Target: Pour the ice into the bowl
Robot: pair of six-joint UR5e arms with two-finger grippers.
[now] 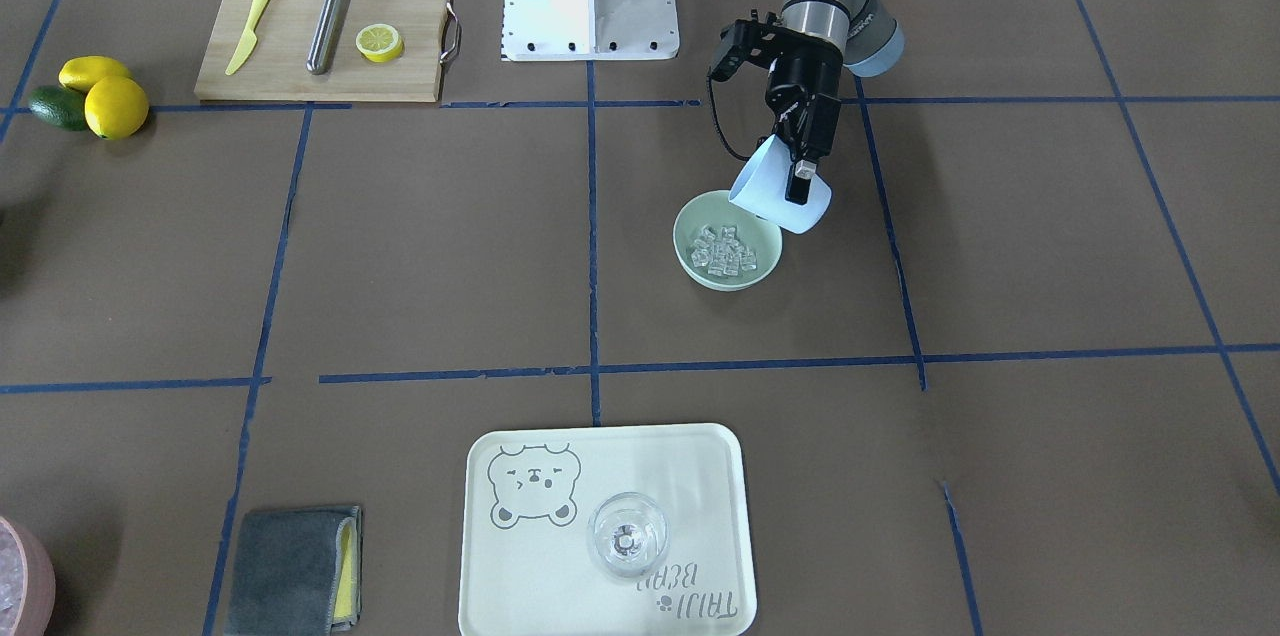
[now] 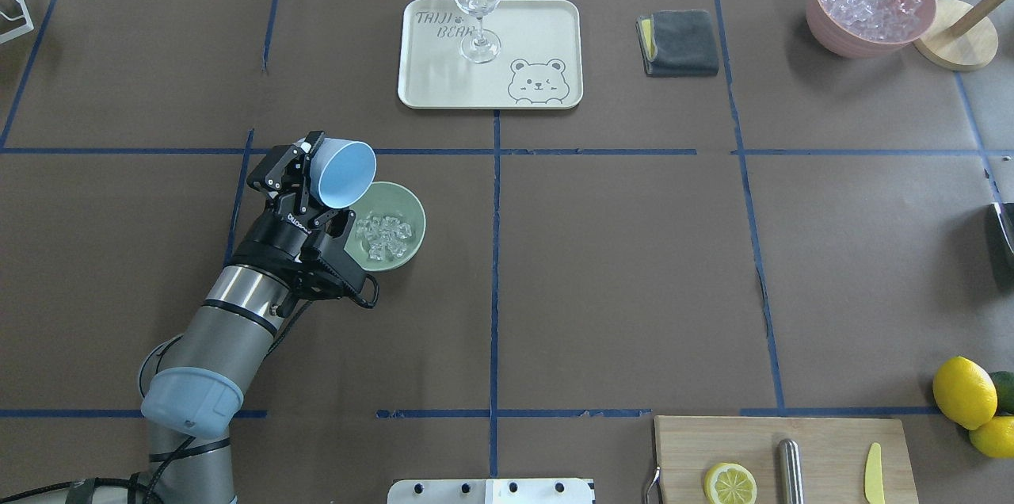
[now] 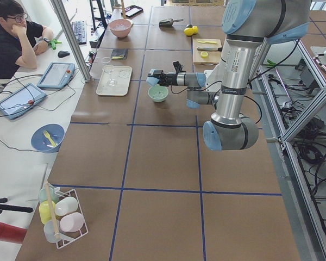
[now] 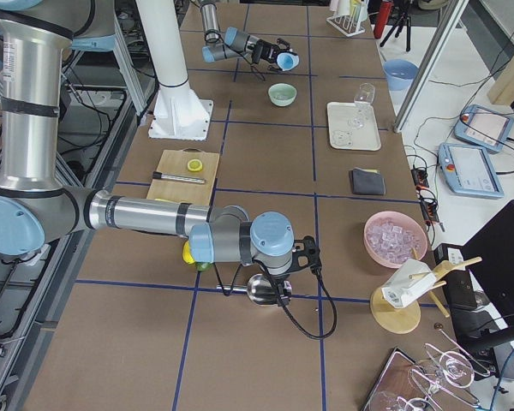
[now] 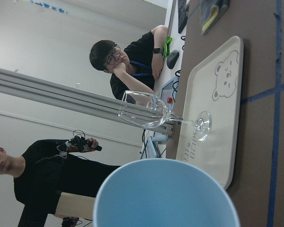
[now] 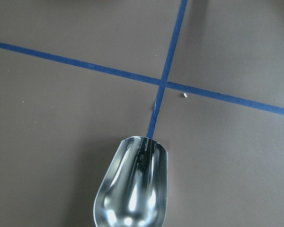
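4 fixed, 2 wrist cameras share the table [image 2: 602, 266].

the bowl [image 2: 413, 212], round and pale mint green, stands upright a little left of centre in the overhead view. the ice [image 2: 384, 238], a small heap of little clear glassy cubes, lies inside it, gathered on the bottom.

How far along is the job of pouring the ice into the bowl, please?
Mostly done: the ice lies heaped in the mint-green bowl. In hand: the left gripper holds the light blue cup tipped over the bowl's rim, and its inside looks empty. Left, probably: righting the cup and setting it down.
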